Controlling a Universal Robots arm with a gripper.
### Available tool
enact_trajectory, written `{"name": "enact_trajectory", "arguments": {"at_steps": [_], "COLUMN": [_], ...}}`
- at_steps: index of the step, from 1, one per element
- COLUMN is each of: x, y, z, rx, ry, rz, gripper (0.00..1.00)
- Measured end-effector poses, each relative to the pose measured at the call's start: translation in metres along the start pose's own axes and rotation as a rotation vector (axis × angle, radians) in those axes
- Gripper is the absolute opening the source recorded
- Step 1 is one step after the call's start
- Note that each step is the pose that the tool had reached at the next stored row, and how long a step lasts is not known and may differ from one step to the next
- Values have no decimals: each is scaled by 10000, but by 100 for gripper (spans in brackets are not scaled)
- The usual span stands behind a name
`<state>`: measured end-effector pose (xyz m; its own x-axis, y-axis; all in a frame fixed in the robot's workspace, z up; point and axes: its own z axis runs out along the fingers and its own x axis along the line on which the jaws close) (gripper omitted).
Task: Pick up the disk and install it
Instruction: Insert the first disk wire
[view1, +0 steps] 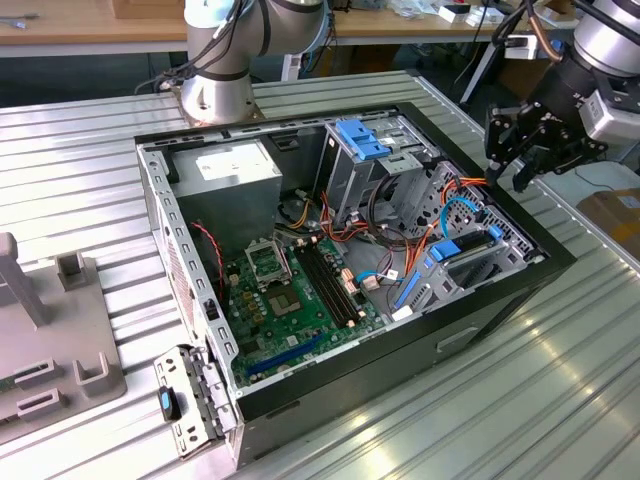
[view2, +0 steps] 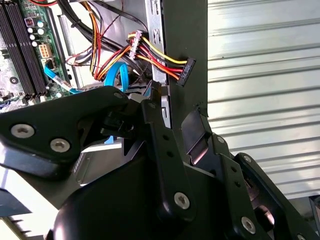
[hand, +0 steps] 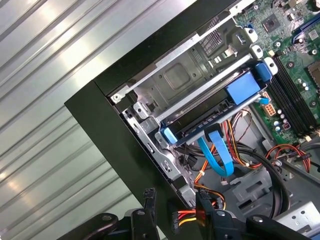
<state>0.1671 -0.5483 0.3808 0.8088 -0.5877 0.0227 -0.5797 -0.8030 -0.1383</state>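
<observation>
The disk, a dark slab in bright blue rails, lies inside a metal bay at the exterior view's right corner of the open computer case. In the exterior view the disk sits low at that view's right, under orange and blue cables. My black gripper hangs above the case's rim at the exterior view's right, up and off the disk, touching nothing. In both wrist views the fingers stand apart, so the gripper is open and empty, over the case wall.
A green motherboard fills the case floor. A grey drive cage with a blue latch and a power supply stand at the back. Wire bundles run near the fingers. A grey fixture sits on the ribbed table.
</observation>
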Motion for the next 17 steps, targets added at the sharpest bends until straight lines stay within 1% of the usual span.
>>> {"name": "enact_trajectory", "arguments": {"at_steps": [3,6,17], "x": [-15,-21,-25], "y": [-21,-25,-31], "z": [7,27,28], "rx": [-1,0,-1], "ry": [1,0,1], "rz": [0,0,0], "gripper": [44,44,44]}}
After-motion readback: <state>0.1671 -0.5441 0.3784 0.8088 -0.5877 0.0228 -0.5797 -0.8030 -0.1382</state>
